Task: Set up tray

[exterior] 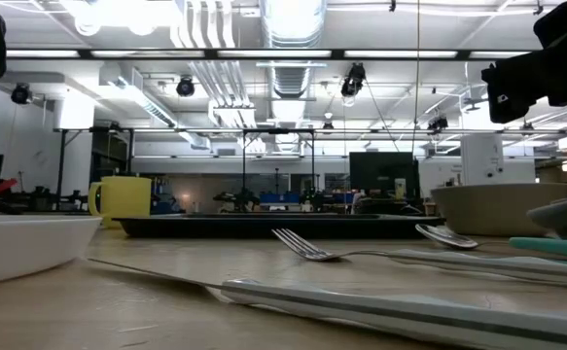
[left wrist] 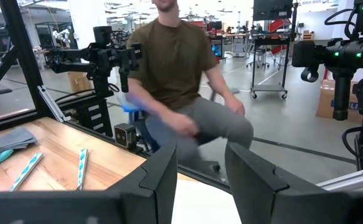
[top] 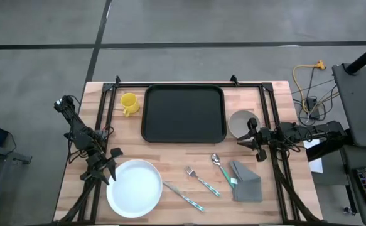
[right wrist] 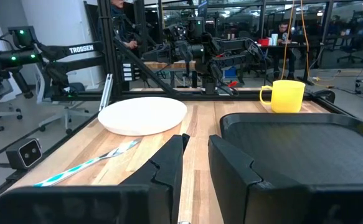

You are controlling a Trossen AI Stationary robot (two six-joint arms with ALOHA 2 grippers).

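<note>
The wooden surface (top: 170, 157) carries everything, and the largest thing on it is the tray (top: 184, 113), black and empty, lying at the far middle of the surface with its long side running left to right. Near and to the left of it sits the round white plate (top: 134, 188), also bare. The cream bowl (top: 241, 123) stands just beside the tray's right edge, and the folded grey napkin (top: 247, 181) lies nearer, on the right. The yellow mug (top: 129, 103) stands just off the tray's far left corner. Between plate and napkin lie the knife (top: 184, 196), the fork (top: 201, 181) and the spoon (top: 223, 168), loose and at angles.

The left hand (top: 105, 166) hovers at the plate's left rim; in its own wrist view its fingers (left wrist: 162, 177) stand apart with nothing between them, so it is released. The right hand (top: 250, 140) sits at the near side of the bowl, pointing left toward the tray, its fingers (right wrist: 169, 163) also parted and empty.

Nothing is on the tray yet, so by my reading the setup has barely begun and both arms are at the approach stage. The next move probably calls for the left hand to close on the plate's thin rim and lift it level, while the right takes the bowl by its wall; the shallow rim leaves little to grip.
</note>
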